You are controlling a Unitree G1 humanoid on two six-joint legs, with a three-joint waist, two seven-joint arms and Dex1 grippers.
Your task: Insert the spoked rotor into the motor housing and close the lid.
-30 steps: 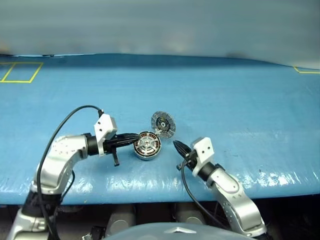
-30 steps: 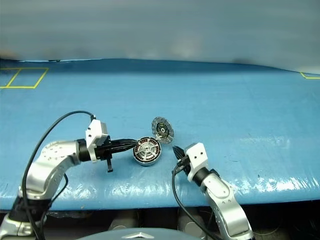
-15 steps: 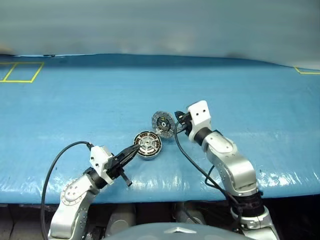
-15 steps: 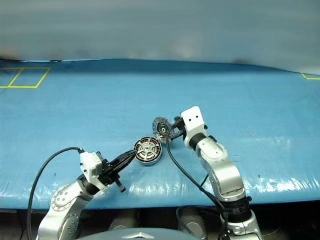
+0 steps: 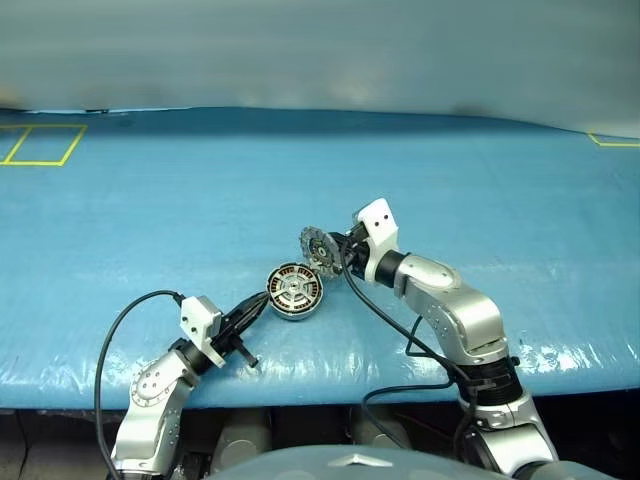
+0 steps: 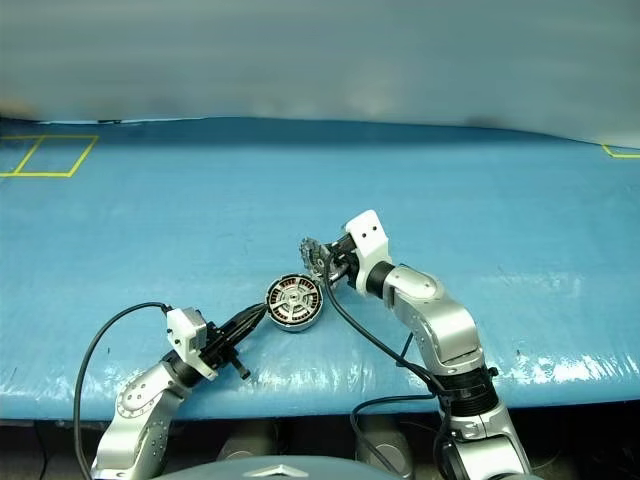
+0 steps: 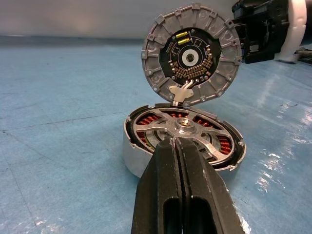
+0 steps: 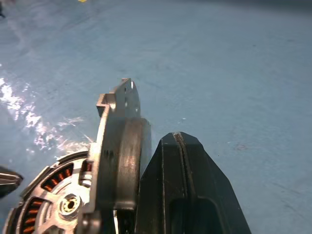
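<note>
Blue sheeting covers the long table, with yellow tape lines at its far left corner. Near the front edge sits the small round grey metal motor housing with its copper-brown windings. The shiny silver spoked rotor already lies seated inside it. From its rim at about 1 o'clock the round grey hinged lid stands upright, dark inner face toward the housing.

At 9 o'clock, the left gripper has both black fingers pressed together, empty, tips at the housing's left rim, probably to steady it. At 3 o'clock of the lid, the right gripper, also pinched closed and empty, rests against the lid's plain back, seemingly placed to push it down.

Only the left wrist view reveals the lid's inner markings and white hinge clip; the right wrist view shows the fingertip contact.
</note>
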